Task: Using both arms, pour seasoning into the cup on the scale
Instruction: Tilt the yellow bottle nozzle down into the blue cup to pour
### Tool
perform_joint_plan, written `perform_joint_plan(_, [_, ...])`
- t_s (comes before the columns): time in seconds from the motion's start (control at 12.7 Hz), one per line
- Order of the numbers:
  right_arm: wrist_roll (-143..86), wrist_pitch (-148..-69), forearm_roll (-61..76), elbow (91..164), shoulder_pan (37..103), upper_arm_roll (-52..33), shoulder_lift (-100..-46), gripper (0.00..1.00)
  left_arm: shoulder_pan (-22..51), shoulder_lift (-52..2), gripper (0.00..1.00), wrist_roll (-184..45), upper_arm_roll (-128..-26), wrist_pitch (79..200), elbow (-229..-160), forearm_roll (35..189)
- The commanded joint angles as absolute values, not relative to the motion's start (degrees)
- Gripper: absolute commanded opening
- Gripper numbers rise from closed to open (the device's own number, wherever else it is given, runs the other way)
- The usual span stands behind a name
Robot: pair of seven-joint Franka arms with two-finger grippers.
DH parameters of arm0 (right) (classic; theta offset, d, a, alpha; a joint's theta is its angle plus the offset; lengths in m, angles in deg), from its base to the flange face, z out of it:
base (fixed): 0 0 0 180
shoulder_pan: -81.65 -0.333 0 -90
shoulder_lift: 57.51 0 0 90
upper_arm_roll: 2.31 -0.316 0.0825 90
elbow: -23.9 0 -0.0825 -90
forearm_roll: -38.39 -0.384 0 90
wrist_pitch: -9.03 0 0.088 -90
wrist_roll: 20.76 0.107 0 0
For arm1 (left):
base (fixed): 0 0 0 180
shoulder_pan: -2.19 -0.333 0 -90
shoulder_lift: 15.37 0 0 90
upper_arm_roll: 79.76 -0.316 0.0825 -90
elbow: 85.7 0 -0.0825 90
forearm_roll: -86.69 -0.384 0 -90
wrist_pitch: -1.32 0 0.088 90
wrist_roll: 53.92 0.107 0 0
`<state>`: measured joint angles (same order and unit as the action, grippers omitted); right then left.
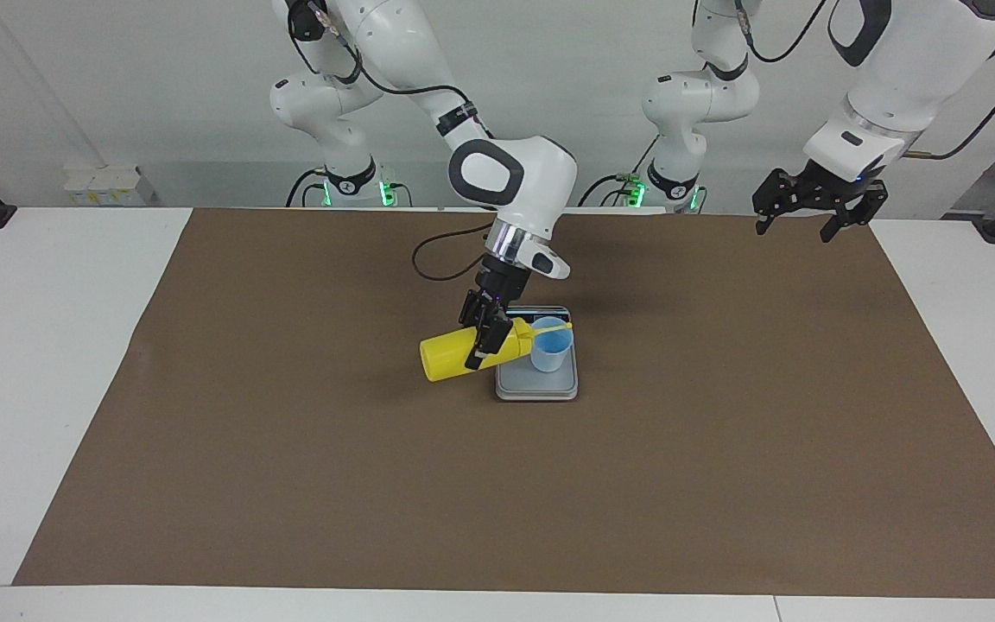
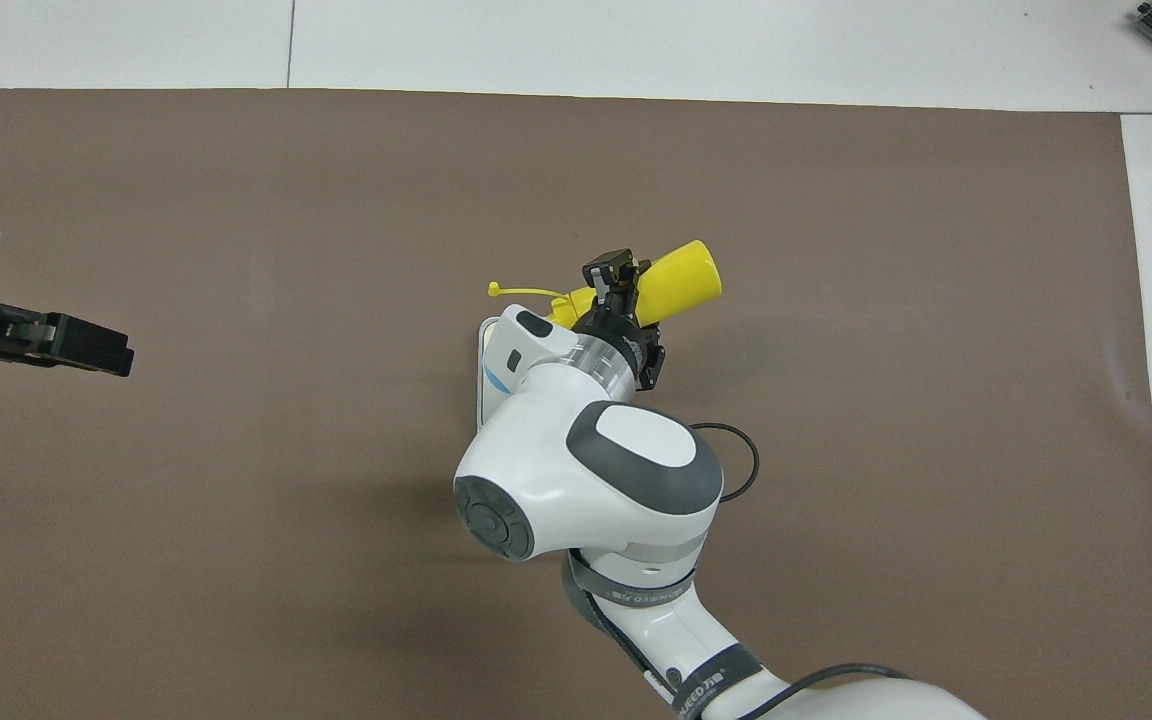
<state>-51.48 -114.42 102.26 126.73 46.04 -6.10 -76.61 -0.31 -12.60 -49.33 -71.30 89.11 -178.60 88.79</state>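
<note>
Currently the right arm's black two-finger gripper (image 1: 482,342) is clamping the bright yellow plastic squeeze bottle (image 1: 450,355) around its middle, holding it tipped on its side with the nozzle over the small light-blue plastic cup (image 1: 550,354). That cup is standing on the flat silver-grey kitchen scale (image 1: 539,383) mid-table. The left gripper (image 1: 819,200) is waiting with jaws wide over the brown mat (image 1: 290,484).

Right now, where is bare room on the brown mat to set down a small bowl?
Bare mat lies toward both arms' ends of the scale. Crowded: the cup on the scale, with the right tool holding the tilted bottle beside it.
</note>
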Motion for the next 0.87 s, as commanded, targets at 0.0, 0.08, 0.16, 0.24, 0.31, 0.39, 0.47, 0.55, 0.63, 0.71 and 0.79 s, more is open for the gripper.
perform_joint_plan(0.0, [-51.3, -111.7, 108.8, 127.9, 44.4, -6.4, -76.2, 0.00, -0.7, -10.6, 1.00, -49.5, -71.5, 90.5, -181.1, 89.9])
perform_joint_plan(0.08, [-51.3, -110.5, 111.8, 128.4, 43.7, -6.4, -76.1, 0.00, -0.7, -10.6, 1.00, -49.1, -71.5, 90.5, -181.1, 89.8])
perform_joint_plan(0.16, [-51.3, -109.6, 114.5, 129.1, 43.2, -6.4, -76.1, 0.00, -0.7, -10.6, 1.00, -48.9, -71.5, 90.4, -181.1, 89.8])
perform_joint_plan(0.24, [-51.3, -108.7, 117.3, 129.5, 42.5, -6.4, -75.8, 0.00, -0.7, -10.6, 1.00, -49.0, -71.5, 90.2, -181.1, 89.8])
perform_joint_plan(0.31, [-51.3, -107.4, 119.5, 129.5, 42.5, -6.4, -75.7, 0.00, -0.7, -10.6, 1.00, -49.3, -71.5, 90.3, -181.1, 89.8])
perform_joint_plan(0.39, [-51.3, -106.7, 120.6, 129.5, 42.4, -6.4, -75.6, 0.00, -0.8, -10.6, 1.00, -49.4, -71.6, 90.2, -181.1, 89.9])
perform_joint_plan(0.47, [-51.3, -105.9, 122.0, 129.5, 42.4, -6.4, -75.4, 0.00, -0.8, -10.6, 1.00, -49.4, -71.7, 89.9, -181.1, 89.8])
perform_joint_plan(0.55, [-51.3, -105.4, 122.3, 129.5, 42.4, -6.4, -75.4, 0.00, -0.8, -10.6, 1.00, -49.4, -71.7, 89.7, -181.1, 89.8])
perform_joint_plan(0.63, [-51.3, -104.7, 122.8, 129.5, 41.7, -6.4, -75.5, 0.00, -0.8, -10.6, 1.00, -49.3, -71.8, 89.8, -181.1, 89.8])
perform_joint_plan(0.71, [-51.3, -103.7, 123.4, 129.5, 41.3, -6.4, -75.5, 0.00, -0.8, -10.6, 1.00, -49.3, -71.8, 89.7, -181.1, 89.8])
perform_joint_plan(0.79, [-51.3, -103.0, 124.3, 129.5, 41.1, -6.4, -75.6, 0.00, -0.8, -10.6, 1.00, -49.3, -71.8, 89.7, -181.1, 89.8])
